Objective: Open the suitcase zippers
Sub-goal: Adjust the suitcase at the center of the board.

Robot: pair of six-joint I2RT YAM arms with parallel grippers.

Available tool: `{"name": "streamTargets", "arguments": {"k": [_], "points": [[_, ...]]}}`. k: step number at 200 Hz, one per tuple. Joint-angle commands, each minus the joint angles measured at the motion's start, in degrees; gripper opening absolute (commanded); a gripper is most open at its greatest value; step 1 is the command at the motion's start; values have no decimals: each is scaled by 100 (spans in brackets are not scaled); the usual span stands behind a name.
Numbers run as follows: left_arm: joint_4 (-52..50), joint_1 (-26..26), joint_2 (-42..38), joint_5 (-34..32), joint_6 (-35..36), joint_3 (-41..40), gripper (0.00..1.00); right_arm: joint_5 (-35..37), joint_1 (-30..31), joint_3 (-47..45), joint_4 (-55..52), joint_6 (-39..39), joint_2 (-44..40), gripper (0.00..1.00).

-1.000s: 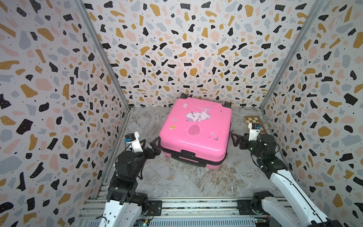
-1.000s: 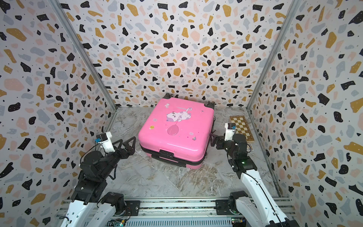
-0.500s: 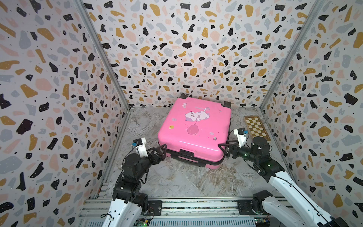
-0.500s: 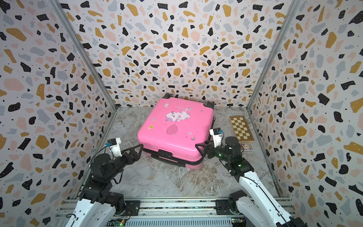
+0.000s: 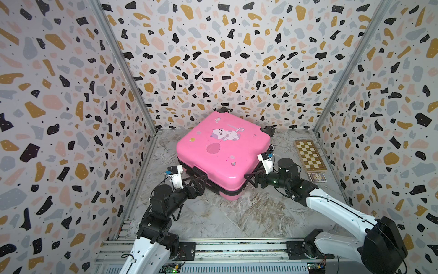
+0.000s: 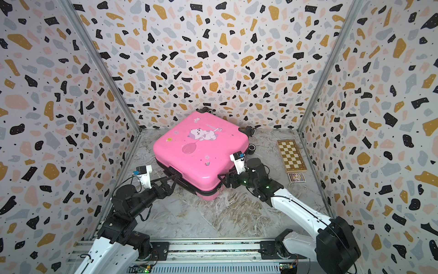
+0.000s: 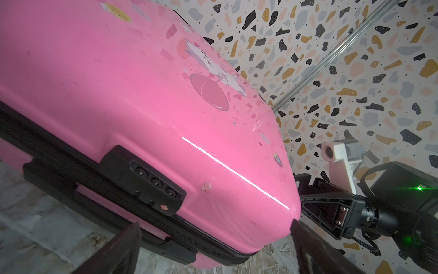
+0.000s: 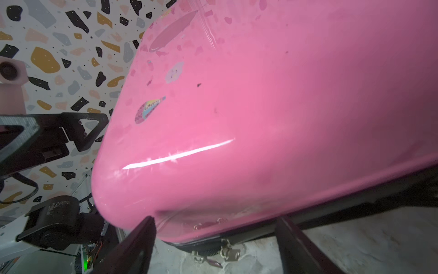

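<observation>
On the marble floor, towards the far wall, your pink suitcase (image 5: 222,151) lies flat. It has turned since 1 second ago, so its near corner now points at the rail. The zippers (image 5: 228,190) look closed along the seam you can see. Your left gripper (image 5: 201,176) has come in against the near-left side, beside the combination lock (image 7: 147,180), jaws wide apart and holding nothing. Your right gripper (image 5: 250,177) has moved away from the chessboard (image 5: 310,155) to the near-right edge. Its 2 fingers (image 8: 132,246) are spread either side of the zipper pulls (image 8: 214,255), gripping nothing.
</observation>
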Motion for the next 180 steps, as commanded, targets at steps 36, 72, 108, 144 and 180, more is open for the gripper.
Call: {"name": "streamTargets", "arguments": {"k": [36,72,108,144,180], "points": [[994,-124,666,280,136,-220,99,887,828,-1394,618,-757,-1278,72],[1011,-231,784,184,224,-216,99,1303,1243,-2254,1692,-1129,-1479,68],[1112,-285,964,184,260,-225,99,603,1243,-2225,2010,-1312,-844,66],[1251,-371,1206,257,253,-199,99,346,1243,-2030,2386,-1338,-26,55],[1273,-459,1324,256,277,-166,99,366,1243,-2046,2971,-1193,488,47]]}}
